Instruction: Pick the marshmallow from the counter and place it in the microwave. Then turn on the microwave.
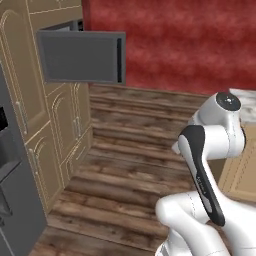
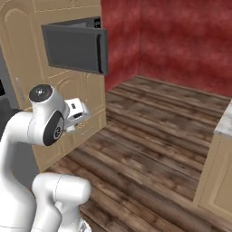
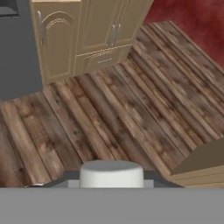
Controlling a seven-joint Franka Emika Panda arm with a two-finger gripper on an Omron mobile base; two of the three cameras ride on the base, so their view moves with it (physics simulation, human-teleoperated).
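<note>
Kitchen: built-in microwave (image 1: 82, 56), tan cabinets (image 1: 60, 120), marbled counter (image 1: 246, 102)

The left base view looks from behind the arm (image 1: 210, 165), forward and down over a wooden floor (image 1: 130, 170) toward tan cabinets (image 1: 55, 130) and the microwave (image 1: 82, 56) with its door swung open. The right base view faces the same microwave (image 2: 74, 47), cabinets (image 2: 27, 36), floor (image 2: 154, 131) and red wall (image 2: 181, 41) from the other side, with the arm (image 2: 43, 122) near at lower left. The hand view looks steeply down at the floor (image 3: 109, 109) and lower cabinet doors (image 3: 83, 39).
</note>
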